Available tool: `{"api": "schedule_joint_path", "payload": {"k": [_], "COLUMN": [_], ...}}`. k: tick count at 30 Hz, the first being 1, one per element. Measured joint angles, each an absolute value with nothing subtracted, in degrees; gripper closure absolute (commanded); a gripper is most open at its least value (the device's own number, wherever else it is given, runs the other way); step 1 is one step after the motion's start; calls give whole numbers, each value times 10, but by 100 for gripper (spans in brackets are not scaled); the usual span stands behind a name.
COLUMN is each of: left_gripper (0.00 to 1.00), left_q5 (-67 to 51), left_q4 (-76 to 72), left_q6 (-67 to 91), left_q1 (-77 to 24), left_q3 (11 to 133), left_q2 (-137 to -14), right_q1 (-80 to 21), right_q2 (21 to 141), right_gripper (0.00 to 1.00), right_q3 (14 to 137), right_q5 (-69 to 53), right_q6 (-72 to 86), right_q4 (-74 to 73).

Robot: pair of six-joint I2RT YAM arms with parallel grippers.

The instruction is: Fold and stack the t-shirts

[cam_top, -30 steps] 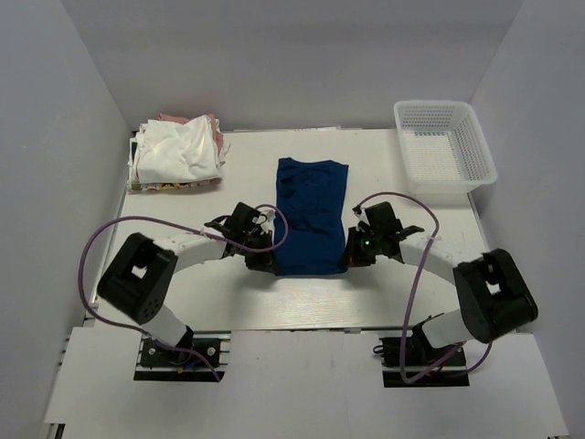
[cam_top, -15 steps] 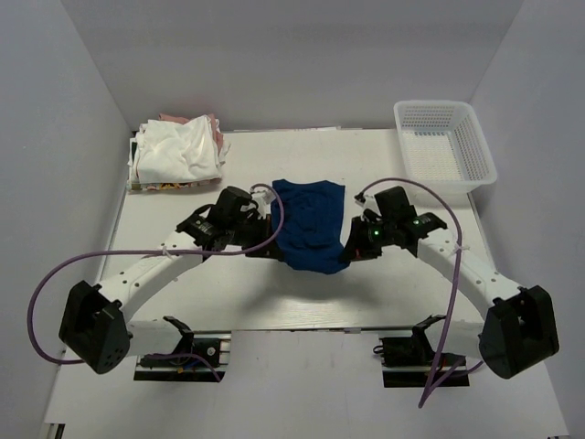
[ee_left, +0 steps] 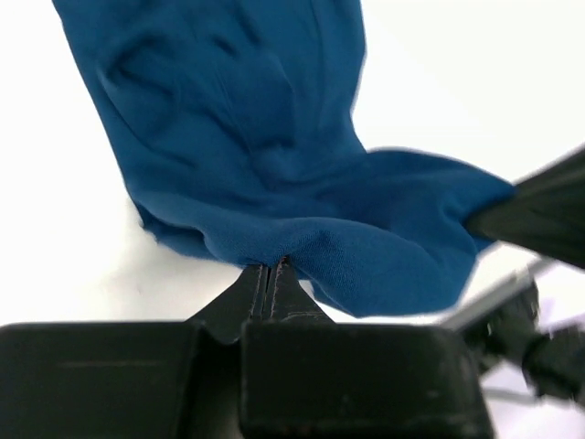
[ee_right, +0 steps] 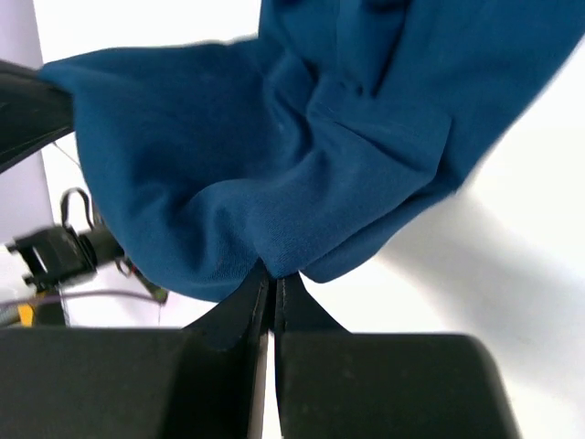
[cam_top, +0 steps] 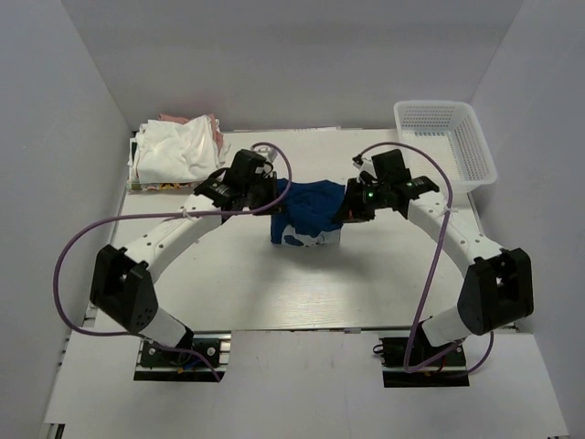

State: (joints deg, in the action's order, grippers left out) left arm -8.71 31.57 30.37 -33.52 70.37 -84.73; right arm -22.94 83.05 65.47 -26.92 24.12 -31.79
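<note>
A navy blue t-shirt (cam_top: 309, 212) is folded over on itself at the middle of the table, a white and light-blue print showing at its near fold. My left gripper (cam_top: 277, 198) is shut on its left edge, and the left wrist view shows blue cloth (ee_left: 274, 183) pinched at the fingertips. My right gripper (cam_top: 342, 208) is shut on the right edge, and the same blue cloth (ee_right: 302, 155) bunches above its closed fingers. A heap of white and pink t-shirts (cam_top: 179, 151) lies at the back left.
A white plastic mesh basket (cam_top: 443, 144) stands at the back right corner. Purple cables loop out from both arms. The enclosure walls rise on the left, right and back. The table's near edge runs above the arm bases.
Both grippers have carried the near hem of the blue t-shirt up and away toward the back, folding it over itself. The printed underside now shows at the fold.
</note>
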Motion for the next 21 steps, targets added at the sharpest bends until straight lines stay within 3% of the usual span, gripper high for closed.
{"api": "schedule_joint_path", "payload": {"k": [21], "left_gripper": [100], "left_q5": [-71], "left_q4": [322], "left_q6": [274], "left_q1": [-259], "left_q3": [942], "left_q2": [-1107], "right_q1": [-131], "right_q2": [1030], "right_gripper": [100], "right_q3": [828], "right_q5": [-290], "right_q6": [252], "right_q4": [-287]}}
